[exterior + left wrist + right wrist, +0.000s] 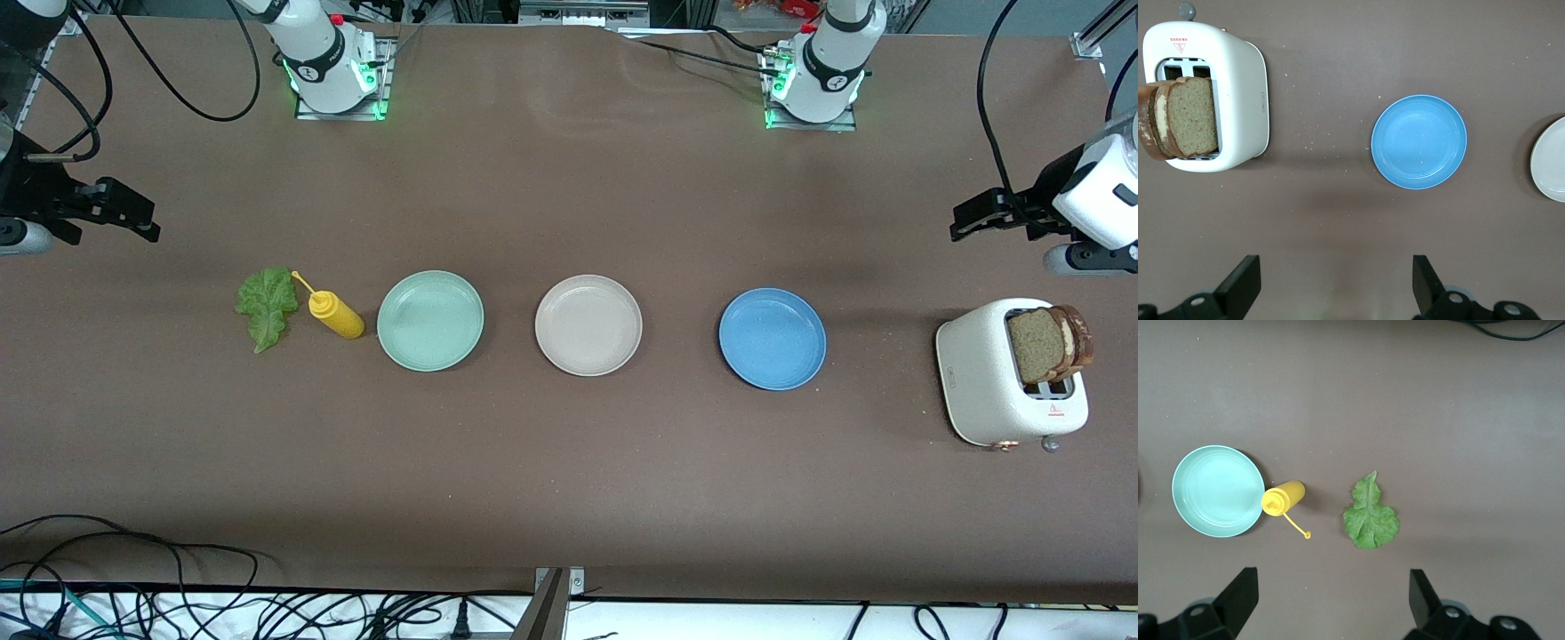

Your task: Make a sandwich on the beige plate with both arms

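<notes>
The beige plate (588, 324) lies empty at the middle of the table, and its edge shows in the left wrist view (1551, 160). Two brown bread slices (1049, 342) (1185, 117) stand in a white toaster (982, 382) (1245, 87) at the left arm's end. A green lettuce leaf (267, 307) (1370, 517) lies flat at the right arm's end. My left gripper (965, 222) (1336, 273) hangs open over bare table near the toaster, holding nothing. My right gripper (147, 222) (1331, 587) hangs open over bare table near the lettuce, also holding nothing.
A yellow squeeze bottle (336, 316) (1285, 499) lies between the lettuce and a mint-green plate (430, 320) (1218, 490). A blue plate (772, 338) (1418, 141) sits between the beige plate and the toaster. Cables hang along the table edge nearest the front camera.
</notes>
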Action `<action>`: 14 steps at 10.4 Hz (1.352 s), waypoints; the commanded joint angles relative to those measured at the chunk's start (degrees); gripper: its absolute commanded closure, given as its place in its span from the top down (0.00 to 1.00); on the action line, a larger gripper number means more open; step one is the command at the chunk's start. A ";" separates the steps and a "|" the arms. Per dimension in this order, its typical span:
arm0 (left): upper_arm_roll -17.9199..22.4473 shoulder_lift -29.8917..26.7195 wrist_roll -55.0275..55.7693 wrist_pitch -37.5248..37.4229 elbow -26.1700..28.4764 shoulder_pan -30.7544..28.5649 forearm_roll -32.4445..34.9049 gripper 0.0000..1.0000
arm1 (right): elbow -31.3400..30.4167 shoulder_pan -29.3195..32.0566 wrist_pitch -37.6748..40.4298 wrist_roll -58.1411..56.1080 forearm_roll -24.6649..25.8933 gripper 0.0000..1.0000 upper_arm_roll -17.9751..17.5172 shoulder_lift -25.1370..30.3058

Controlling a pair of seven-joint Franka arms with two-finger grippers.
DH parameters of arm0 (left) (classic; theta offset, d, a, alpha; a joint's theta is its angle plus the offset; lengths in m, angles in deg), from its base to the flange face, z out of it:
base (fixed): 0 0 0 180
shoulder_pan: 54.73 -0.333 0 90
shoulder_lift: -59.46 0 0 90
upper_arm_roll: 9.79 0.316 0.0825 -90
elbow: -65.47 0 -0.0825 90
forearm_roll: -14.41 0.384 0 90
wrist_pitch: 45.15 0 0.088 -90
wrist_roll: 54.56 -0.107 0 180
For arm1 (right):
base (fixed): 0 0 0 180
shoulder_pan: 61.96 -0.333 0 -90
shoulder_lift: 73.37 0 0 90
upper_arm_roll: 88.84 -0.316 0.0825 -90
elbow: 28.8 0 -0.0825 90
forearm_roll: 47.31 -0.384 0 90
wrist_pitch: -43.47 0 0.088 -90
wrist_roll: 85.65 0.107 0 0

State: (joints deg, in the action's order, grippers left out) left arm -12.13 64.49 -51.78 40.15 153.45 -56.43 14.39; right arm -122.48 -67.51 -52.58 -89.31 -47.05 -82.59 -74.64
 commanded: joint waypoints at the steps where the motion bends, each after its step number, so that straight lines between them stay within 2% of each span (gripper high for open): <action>1: -0.30 0.85 -1.20 -0.30 -1.66 -0.32 1.34 1.00 | 0.96 0.09 0.08 0.05 0.18 1.00 -0.10 -0.49; 14: -0.39 1.47 -1.11 0.84 -1.58 -0.32 1.34 1.00 | 0.96 0.18 -0.10 0.05 -0.18 1.00 -0.01 -0.58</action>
State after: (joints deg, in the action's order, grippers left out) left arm -12.13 65.18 -51.78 41.26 153.45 -56.43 14.39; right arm -122.48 -67.47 -52.76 -89.31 -47.05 -82.59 -74.77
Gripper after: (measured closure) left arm 0.000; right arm 0.000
